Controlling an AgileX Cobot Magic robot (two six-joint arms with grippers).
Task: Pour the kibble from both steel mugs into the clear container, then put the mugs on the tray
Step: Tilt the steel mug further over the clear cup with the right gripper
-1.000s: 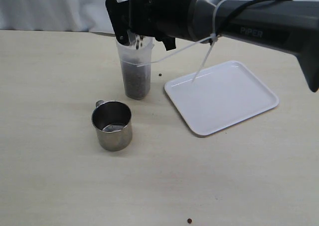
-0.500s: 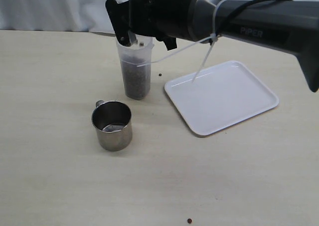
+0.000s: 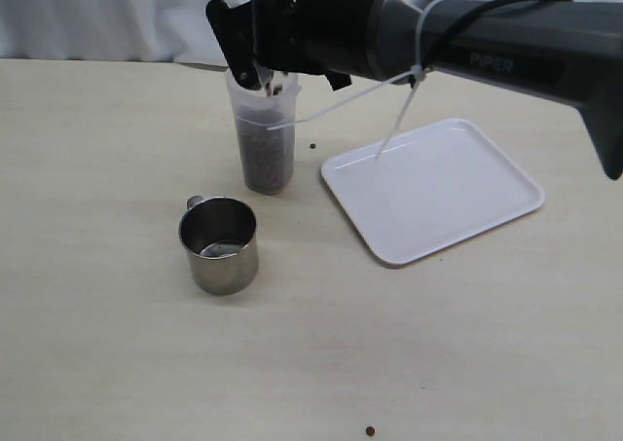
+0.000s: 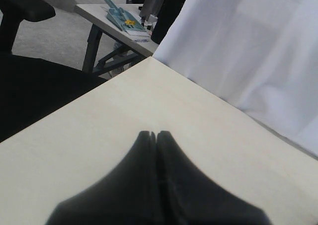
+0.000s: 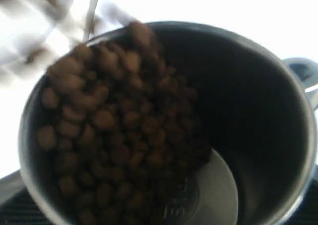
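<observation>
Still grasping the second mug, the right hand is pouring remaining kibble into the container beneath it.

The pale wooden table carries a clear container part-filled with kibble, an upright steel mug near it, and a white tray beside both. Two stray pellets lie loose, well apart.

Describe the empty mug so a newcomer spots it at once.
Find the white tray. Left of it stands the clear container; in front of that sits the steel mug, upright with a bare shiny bottom, unlike the other mug, tilted and holding kibble.
</observation>
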